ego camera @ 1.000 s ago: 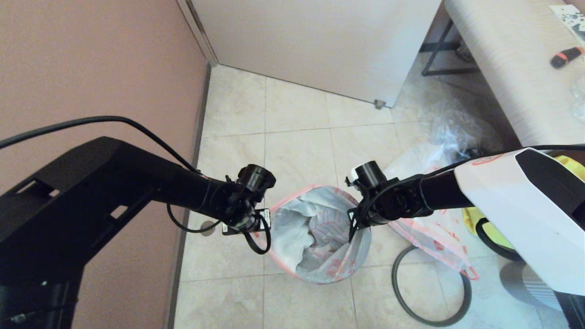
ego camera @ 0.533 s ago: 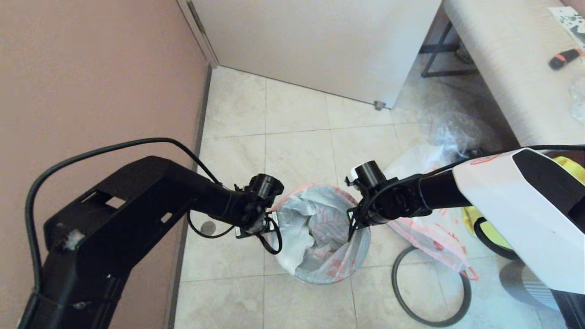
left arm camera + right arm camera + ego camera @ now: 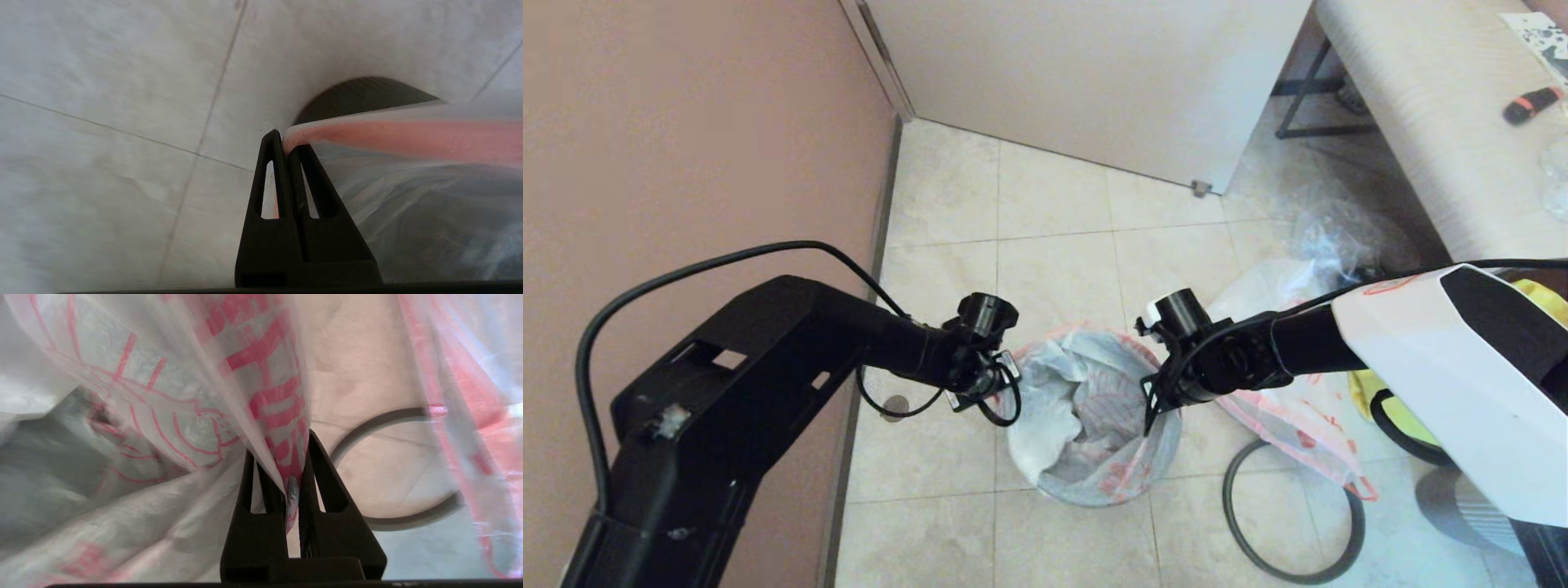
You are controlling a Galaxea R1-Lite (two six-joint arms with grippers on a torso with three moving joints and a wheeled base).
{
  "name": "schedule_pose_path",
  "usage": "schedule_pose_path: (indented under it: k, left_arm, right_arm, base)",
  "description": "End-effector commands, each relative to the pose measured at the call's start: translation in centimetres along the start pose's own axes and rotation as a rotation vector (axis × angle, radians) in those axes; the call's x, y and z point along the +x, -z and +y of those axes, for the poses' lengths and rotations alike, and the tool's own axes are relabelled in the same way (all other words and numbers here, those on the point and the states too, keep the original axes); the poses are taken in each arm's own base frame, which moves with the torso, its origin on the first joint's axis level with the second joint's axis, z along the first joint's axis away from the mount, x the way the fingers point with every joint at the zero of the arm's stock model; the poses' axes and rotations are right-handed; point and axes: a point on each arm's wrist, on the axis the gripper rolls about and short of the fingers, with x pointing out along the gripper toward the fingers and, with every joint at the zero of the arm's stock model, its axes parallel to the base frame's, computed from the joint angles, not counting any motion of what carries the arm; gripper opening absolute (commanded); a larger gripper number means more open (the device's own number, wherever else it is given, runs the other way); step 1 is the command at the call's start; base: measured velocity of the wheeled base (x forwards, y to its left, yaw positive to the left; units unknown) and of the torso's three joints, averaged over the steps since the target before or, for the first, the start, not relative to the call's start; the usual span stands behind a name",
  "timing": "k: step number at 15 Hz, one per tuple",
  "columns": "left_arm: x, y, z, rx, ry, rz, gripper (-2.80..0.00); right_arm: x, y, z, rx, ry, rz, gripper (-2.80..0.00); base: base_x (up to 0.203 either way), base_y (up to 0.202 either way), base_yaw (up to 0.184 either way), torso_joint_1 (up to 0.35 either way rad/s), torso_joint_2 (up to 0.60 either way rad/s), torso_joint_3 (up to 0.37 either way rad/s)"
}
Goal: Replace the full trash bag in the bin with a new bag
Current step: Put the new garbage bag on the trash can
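Left end effector (image 3: pixel 286 141) and right end effector (image 3: pixel 282 446) are each clamped shut on opposite sides of the new bag's (image 3: pixel 1086 408) pink rim, holding its mouth wide over the bin (image 3: pixel 359 94) - presumably to seat it. The full bag (image 3: pixel 1290 416) lies on the floor alongside, the loose hoop (image 3: pixel 408 523) near it - not yet refitted.

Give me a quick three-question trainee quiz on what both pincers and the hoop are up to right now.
1. True or false: the left pincer is shut on the pink rim of the new bag in the bin.
2. The right pincer grips: A the hoop; B the new bag; C nothing.
3. Fill in: the hoop lies on the floor on the robot's ___ side of the bin.
Key: 1 true; 2 B; 3 right.
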Motion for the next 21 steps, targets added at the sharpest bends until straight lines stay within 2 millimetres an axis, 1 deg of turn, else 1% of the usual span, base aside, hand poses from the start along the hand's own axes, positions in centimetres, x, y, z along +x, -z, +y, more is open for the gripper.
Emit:
schedule_pose_path:
  k: [1,2,4,6,7,8,10,11,13,14,15,17,19,21]
  left_arm:
    - [-0.7,-1.1,0.6,-0.025,0.032,0.017,-2.8]
    - [-0.9,-1.2,0.8,-0.028,0.038,0.022,-2.8]
    - [-1.8,-1.4,0.7,-0.028,0.09,0.054,-2.8]
    - [-0.9,-0.9,0.8,-0.023,0.082,0.069,-2.8]
    - [-0.9,-1.1,0.8,-0.027,0.082,0.066,-2.8]
    - [-1.3,-1.5,0.8,-0.032,0.087,0.058,-2.8]
    - [-3.1,-2.4,0.7,-0.033,0.096,0.048,-2.8]
    - [-3.6,-2.5,0.7,-0.03,0.09,0.056,-2.8]
    - [-3.6,-2.6,0.8,-0.025,0.073,0.064,-2.8]
    - [-3.9,-2.8,0.8,-0.027,0.076,0.06,0.0]
    - [-4.7,-3.3,0.8,-0.031,0.085,0.048,0.0]
    - [-7.5,-4.2,0.8,-0.026,0.087,0.051,0.0]
    - [-9.4,-4.9,0.9,-0.018,0.082,0.061,0.0]
    - [-12.0,-5.9,1.0,-0.026,0.126,0.04,0.0]
  right_arm:
    - [-0.1,0.0,-0.2,-0.004,0.002,0.0,-2.8]
    - [0.0,0.0,-0.3,-0.018,0.006,0.001,-2.8]
    - [0.1,0.0,-0.7,-0.022,0.011,0.003,-2.8]
    - [0.1,-0.1,-0.7,-0.027,0.01,0.001,-2.8]
    - [0.0,-0.1,-0.7,-0.03,0.009,0.0,-2.8]
    - [0.0,-0.1,-0.7,-0.033,0.011,0.0,-2.8]
    - [0.0,-0.1,-0.7,-0.034,0.011,0.0,-2.8]
    - [0.0,-0.1,-0.7,-0.039,0.011,0.0,-2.8]
    - [0.0,-0.1,-0.6,-0.046,0.008,-0.001,-2.8]
    - [-0.1,-0.1,-0.6,-0.047,0.007,-0.004,-2.8]
    - [-0.1,-0.1,-0.5,-0.048,0.006,-0.004,-2.8]
    - [-0.5,-0.3,-0.4,-0.049,0.004,-0.012,-2.8]
    - [-0.7,-0.4,-0.4,-0.051,0.004,-0.017,-2.8]
    - [-1.0,-0.5,-0.1,-0.054,0.001,-0.022,-2.8]
  base:
    - [0.0,0.0,0.0,0.0,0.0,0.0]
    - [0.0,0.0,0.0,0.027,0.02,0.002]
    - [0.0,0.0,0.0,0.0,0.0,0.0]
    - [0.0,0.0,0.0,0.0,0.0,0.0]
    - [0.0,0.0,0.0,0.0,0.0,0.0]
    - [0.0,0.0,0.0,0.0,0.0,0.0]
    - [0.0,0.0,0.0,0.0,0.0,0.0]
    - [0.0,0.0,0.0,0.0,0.0,0.0]
    - [0.0,0.0,0.0,0.0,0.0,0.0]
    - [0.0,0.0,0.0,0.0,0.0,0.0]
    - [0.0,0.0,0.0,0.0,0.0,0.0]
    - [0.0,0.0,0.0,0.0,0.0,0.0]
    - [0.0,0.0,0.0,0.0,0.0,0.0]
    - [0.0,0.0,0.0,0.0,0.0,0.0]
